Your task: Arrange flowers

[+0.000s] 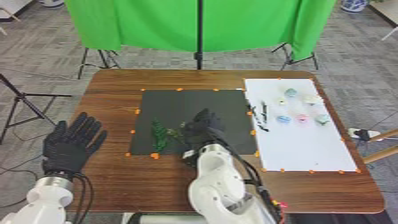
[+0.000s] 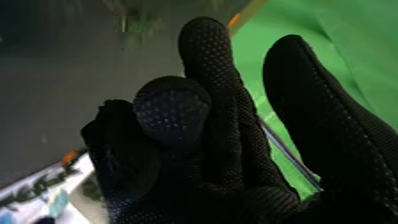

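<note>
From where I'm standing, the right arm comes up from the bottom edge, a little right of the middle, and leans slightly left as it rises. Its black-gloved right hand (image 1: 202, 127) is over the dark mat (image 1: 169, 107) near the middle of the frame, pointing up the picture. In the right wrist view its thumb (image 2: 306, 85) stands well apart from the fingers; one finger (image 2: 209, 55) reaches out straight, while others bend loosely.

Just left of that hand, in the head view, a leafy green stem (image 1: 160, 136) lies lengthwise on the mat, with a smaller sprig (image 1: 175, 134) between it and the glove.

Over at the left side, the left arm rises from the lower left corner to the left hand (image 1: 66, 150), which is at the table's left edge, its fingers straight and fanned, pointing up the frame.

The flower heads sit on the white board (image 1: 306, 150) at the right: blue (image 1: 283, 119), pink (image 1: 302, 118) and pale green (image 1: 322, 119) in a near row, with a few more pale ones (image 1: 313, 100) above. Dark sprigs (image 1: 263, 114) lie along the board's left side.
</note>
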`<action>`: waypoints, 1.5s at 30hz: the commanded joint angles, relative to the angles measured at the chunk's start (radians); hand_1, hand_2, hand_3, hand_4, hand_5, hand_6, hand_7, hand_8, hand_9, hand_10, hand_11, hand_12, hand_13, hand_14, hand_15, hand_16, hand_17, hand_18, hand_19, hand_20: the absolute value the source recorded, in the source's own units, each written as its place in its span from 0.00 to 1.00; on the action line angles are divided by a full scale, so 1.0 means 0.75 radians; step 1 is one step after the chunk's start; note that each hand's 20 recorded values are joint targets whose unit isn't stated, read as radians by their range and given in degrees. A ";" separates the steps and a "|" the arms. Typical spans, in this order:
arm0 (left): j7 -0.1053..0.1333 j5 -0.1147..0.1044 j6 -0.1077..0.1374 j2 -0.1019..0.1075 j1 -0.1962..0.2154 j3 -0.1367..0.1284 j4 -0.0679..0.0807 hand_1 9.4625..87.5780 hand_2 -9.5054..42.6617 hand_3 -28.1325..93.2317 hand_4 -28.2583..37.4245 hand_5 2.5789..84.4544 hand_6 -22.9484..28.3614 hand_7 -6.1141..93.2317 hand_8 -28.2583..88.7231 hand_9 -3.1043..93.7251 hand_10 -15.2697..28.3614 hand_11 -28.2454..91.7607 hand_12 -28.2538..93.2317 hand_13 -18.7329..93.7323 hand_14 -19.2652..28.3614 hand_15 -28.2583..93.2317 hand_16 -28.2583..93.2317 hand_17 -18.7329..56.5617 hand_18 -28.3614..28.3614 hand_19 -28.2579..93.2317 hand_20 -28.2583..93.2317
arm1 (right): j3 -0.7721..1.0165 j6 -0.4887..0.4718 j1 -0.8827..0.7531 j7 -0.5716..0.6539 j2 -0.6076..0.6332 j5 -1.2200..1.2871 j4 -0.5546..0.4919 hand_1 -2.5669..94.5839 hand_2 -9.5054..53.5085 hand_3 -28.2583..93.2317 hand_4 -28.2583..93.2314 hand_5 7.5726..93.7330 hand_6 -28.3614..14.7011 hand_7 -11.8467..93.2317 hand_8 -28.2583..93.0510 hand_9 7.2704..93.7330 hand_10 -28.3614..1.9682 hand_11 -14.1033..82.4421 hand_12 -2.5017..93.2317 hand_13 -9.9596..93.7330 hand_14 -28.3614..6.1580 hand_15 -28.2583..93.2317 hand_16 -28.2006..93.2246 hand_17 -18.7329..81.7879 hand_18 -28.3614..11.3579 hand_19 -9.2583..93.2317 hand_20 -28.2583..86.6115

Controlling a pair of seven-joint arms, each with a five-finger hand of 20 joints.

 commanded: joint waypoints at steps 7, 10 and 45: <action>0.020 0.121 -0.020 -0.070 0.070 -0.033 -0.037 0.25 0.52 0.84 0.00 0.56 0.62 0.26 0.15 0.46 0.71 0.46 0.33 0.45 0.75 0.64 0.17 0.17 0.79 0.58 0.37 | 0.304 0.032 0.135 0.147 0.280 -0.087 0.097 0.45 0.00 0.88 0.05 0.68 0.46 0.26 0.15 0.76 0.27 0.41 0.24 0.76 0.37 0.75 0.50 0.68 0.09 1.00 0.68; 0.012 0.089 -0.011 -0.076 0.077 -0.039 -0.036 0.25 0.51 0.84 0.00 0.56 0.62 0.26 0.15 0.46 0.70 0.46 0.33 0.44 0.75 0.64 0.17 0.17 0.78 0.58 0.37 | 0.302 0.031 0.139 0.145 0.317 -0.058 0.118 0.44 0.00 0.88 0.05 0.68 0.46 0.26 0.15 0.74 0.25 0.39 0.23 0.75 0.36 0.76 0.49 0.67 0.09 1.00 0.68; -0.019 0.089 0.045 -0.085 0.082 -0.020 -0.034 0.34 0.39 0.84 0.00 0.56 0.61 0.28 0.14 0.46 0.70 0.48 0.32 0.45 0.74 0.66 0.16 0.17 0.78 0.59 0.36 | 0.134 -0.111 0.111 0.042 0.321 -0.377 0.317 0.63 0.00 0.84 0.00 0.73 0.62 0.63 0.37 0.88 0.55 0.41 0.58 0.84 0.50 0.76 0.59 0.70 0.07 1.00 0.71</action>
